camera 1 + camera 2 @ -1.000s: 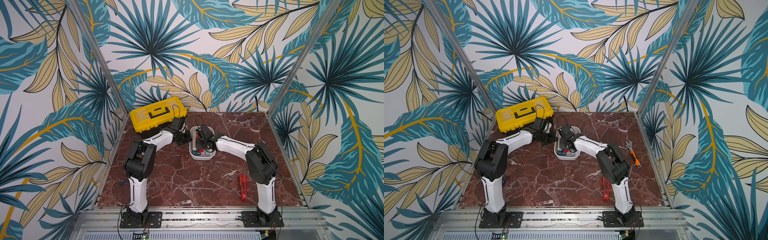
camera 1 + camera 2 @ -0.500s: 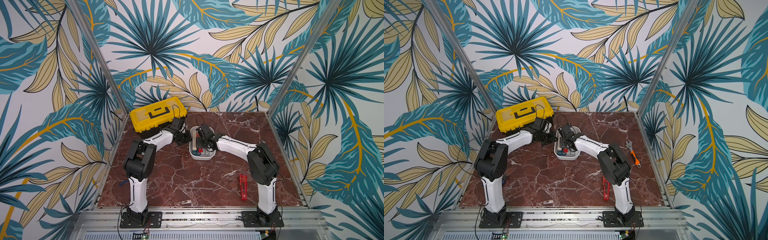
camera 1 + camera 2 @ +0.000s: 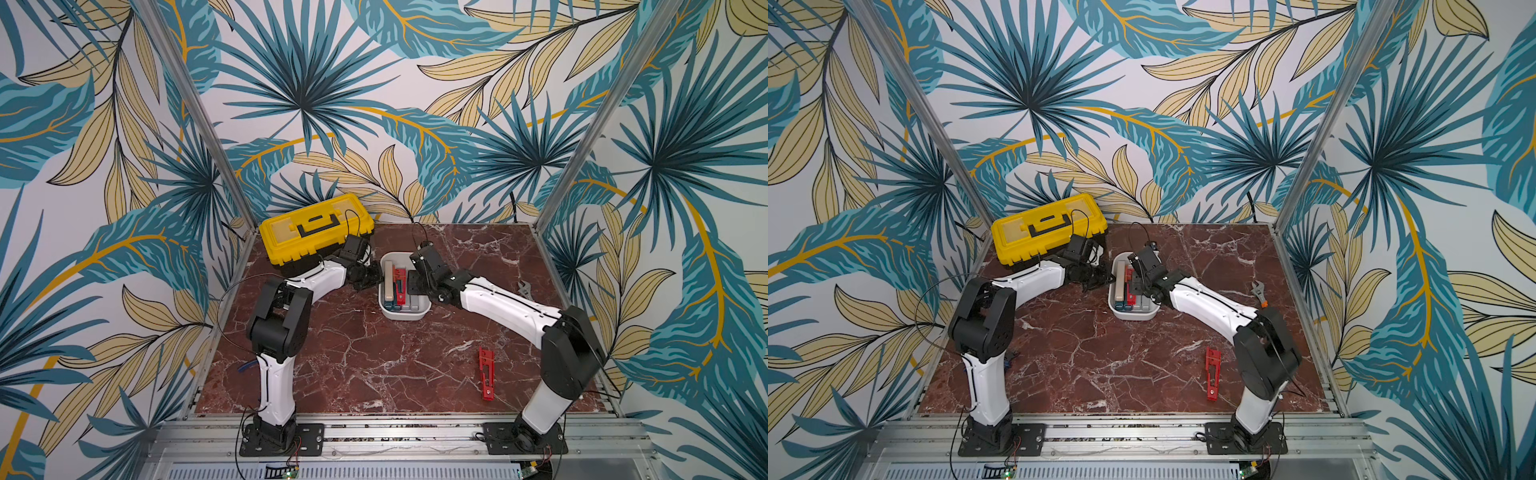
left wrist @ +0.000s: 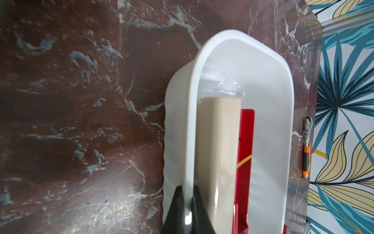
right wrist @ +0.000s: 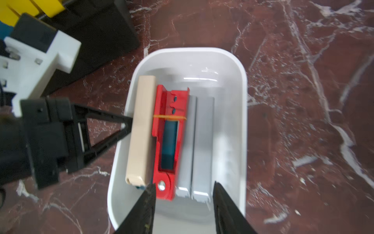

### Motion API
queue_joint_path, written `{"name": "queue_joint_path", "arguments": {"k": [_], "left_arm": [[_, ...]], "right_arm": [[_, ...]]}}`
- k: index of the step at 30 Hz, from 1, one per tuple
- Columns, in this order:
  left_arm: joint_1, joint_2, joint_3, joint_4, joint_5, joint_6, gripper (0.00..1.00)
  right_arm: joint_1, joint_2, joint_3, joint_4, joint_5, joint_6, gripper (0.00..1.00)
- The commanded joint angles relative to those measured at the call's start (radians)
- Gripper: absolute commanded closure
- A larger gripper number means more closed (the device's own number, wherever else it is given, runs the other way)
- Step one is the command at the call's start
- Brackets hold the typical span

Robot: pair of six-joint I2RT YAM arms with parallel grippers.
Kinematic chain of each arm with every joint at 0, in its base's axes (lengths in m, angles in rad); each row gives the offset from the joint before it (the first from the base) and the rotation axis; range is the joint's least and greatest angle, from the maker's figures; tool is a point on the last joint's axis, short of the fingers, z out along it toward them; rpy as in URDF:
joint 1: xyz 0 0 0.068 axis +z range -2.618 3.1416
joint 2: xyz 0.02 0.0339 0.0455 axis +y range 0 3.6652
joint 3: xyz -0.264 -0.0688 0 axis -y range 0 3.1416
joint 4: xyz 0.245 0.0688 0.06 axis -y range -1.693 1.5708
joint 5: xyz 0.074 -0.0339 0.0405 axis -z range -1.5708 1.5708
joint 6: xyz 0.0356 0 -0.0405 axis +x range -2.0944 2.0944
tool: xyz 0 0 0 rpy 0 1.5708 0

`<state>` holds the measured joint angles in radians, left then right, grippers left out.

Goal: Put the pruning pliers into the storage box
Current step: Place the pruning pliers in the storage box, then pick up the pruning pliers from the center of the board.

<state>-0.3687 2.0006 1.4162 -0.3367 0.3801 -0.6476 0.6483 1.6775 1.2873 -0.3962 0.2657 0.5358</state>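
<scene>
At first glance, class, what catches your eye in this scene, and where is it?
The yellow toolbox at the far left corner of the table stands out first. Beside it sits the white box of coloured pieces: the left gripper pinches its wall, the right gripper hangs open above. One red piece lies alone toward the table's front right.

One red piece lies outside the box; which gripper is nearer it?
Right. The right gripper hovers over the storage box on the red piece's side; left gripper pinches the box's opposite wall.
</scene>
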Motion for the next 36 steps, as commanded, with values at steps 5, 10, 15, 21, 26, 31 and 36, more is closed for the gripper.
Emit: {"name": "queue_joint_path", "arguments": {"k": [5,10,15,21,26,31,36], "left_arm": [[0.001,-0.053,0.026,0.087,0.052,-0.021,1.00],[0.002,-0.054,0.024,0.087,0.047,-0.018,1.00],[0.001,-0.054,0.023,0.088,0.038,-0.017,1.00],[0.002,-0.058,0.018,0.085,0.035,-0.016,1.00],[0.002,-0.057,0.023,0.077,0.025,-0.008,1.00],[0.001,-0.053,0.027,0.077,0.027,-0.011,1.00],[0.002,-0.054,0.030,0.068,0.021,-0.004,1.00]], "right_arm": [[0.007,-0.325,-0.327,-0.142,0.039,0.132,0.52],[0.033,-0.536,-0.515,-0.280,0.054,0.245,0.57],[0.079,-0.733,-0.655,-0.413,0.104,0.369,0.57],[0.097,-0.896,-0.772,-0.538,0.133,0.474,0.57],[0.113,-0.956,-0.804,-0.616,0.155,0.504,0.57],[0.114,-0.957,-0.801,-0.627,0.139,0.514,0.56],[0.119,-0.883,-0.778,-0.597,0.046,0.519,0.55]]}}
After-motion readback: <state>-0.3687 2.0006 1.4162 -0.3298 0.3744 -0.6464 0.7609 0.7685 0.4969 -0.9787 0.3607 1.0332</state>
